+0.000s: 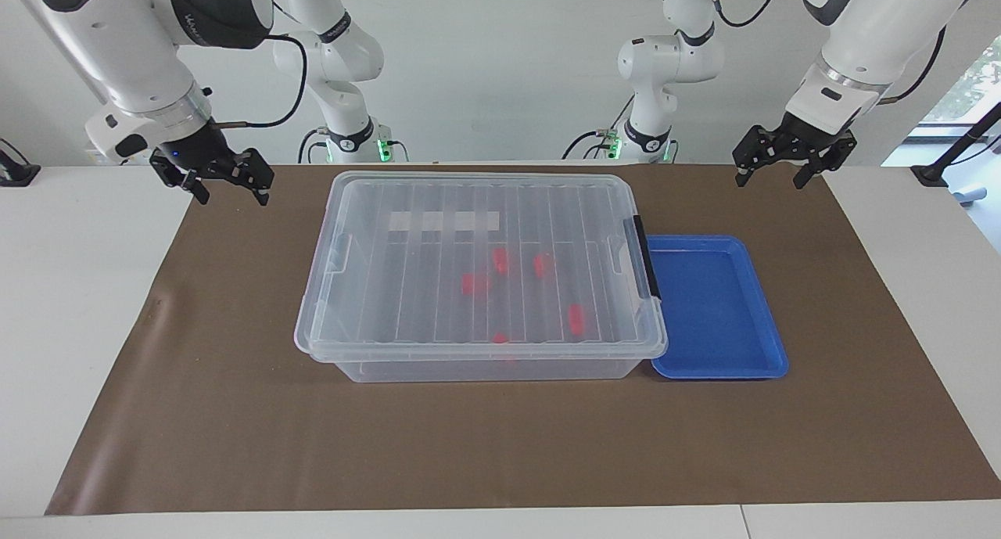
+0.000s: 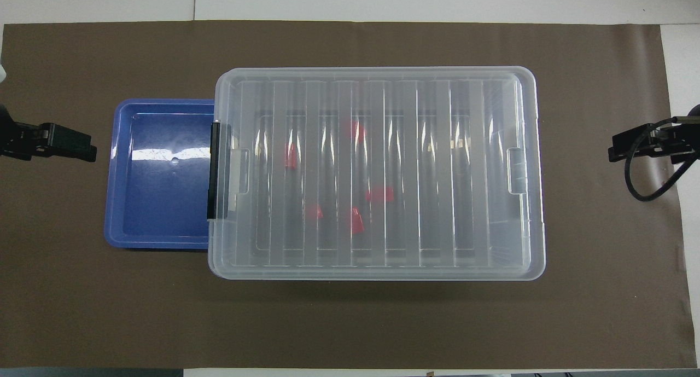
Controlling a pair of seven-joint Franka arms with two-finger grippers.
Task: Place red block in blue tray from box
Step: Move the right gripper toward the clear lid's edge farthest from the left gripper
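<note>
You see the box (image 1: 481,273) with its lid (image 1: 438,210) on and red blocks (image 1: 575,318) inside. The blue tray (image 1: 715,312) lies just beside its latch (image 1: 646,257). Left gripper (image 1: 784,166) and right gripper (image 1: 227,183) hang spread over the brown mat (image 1: 235,414).

You saw a clear ribbed plastic box (image 1: 477,273), a glossy blue plastic tray (image 1: 715,308), and a matt brown paper-like mat (image 1: 235,414)

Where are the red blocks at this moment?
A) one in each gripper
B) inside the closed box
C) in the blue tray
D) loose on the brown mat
B: the red blocks show through the ribbed clear lid of the box, while the blue tray beside it holds none.
</note>
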